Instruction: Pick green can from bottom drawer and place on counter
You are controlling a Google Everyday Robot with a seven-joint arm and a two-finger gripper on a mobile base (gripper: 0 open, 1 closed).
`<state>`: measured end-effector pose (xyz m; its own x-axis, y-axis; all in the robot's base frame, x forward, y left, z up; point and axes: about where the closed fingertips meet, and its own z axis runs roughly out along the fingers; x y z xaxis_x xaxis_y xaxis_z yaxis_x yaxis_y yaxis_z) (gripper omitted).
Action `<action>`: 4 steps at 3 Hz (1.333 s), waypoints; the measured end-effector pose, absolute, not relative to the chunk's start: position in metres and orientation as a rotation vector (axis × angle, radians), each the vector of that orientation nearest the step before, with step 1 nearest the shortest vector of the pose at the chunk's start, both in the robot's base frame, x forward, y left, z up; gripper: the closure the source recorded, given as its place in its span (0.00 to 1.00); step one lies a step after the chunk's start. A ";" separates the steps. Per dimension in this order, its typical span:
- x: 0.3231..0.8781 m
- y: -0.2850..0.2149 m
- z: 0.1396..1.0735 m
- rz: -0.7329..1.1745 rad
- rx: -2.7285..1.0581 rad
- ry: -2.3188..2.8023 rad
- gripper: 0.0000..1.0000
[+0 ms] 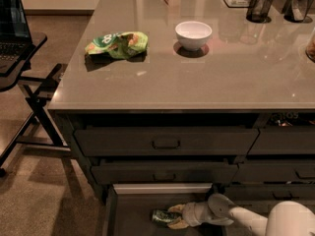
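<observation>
The green can (161, 216) lies on its side on the dark floor of the open bottom drawer (129, 215), at the bottom of the view. My gripper (173, 217) reaches in from the right along the pale arm, and its fingers (175, 208) lie above and below the can's right end. Only the can's left part shows. The counter (197, 77) is the wide grey-beige top above the dark drawer fronts.
On the counter lie a wrinkly green chip bag (117, 44) at the left and a white bowl (193, 35) near the middle. Dark cups (259, 6) stand at the back right. A black stand with a laptop (17, 38) is left of the counter.
</observation>
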<state>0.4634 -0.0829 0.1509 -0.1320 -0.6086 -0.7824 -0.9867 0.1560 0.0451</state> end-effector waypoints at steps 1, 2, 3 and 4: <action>0.456 -0.101 0.161 0.774 -1.454 1.813 1.00; 0.437 -0.131 0.195 0.747 -1.371 1.768 1.00; 0.415 -0.165 0.239 0.717 -1.313 1.722 1.00; 0.406 -0.191 0.294 0.633 -1.320 1.691 1.00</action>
<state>0.4063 -0.1908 0.2936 -0.0539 -0.4995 -0.8647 -0.9444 0.3068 -0.1183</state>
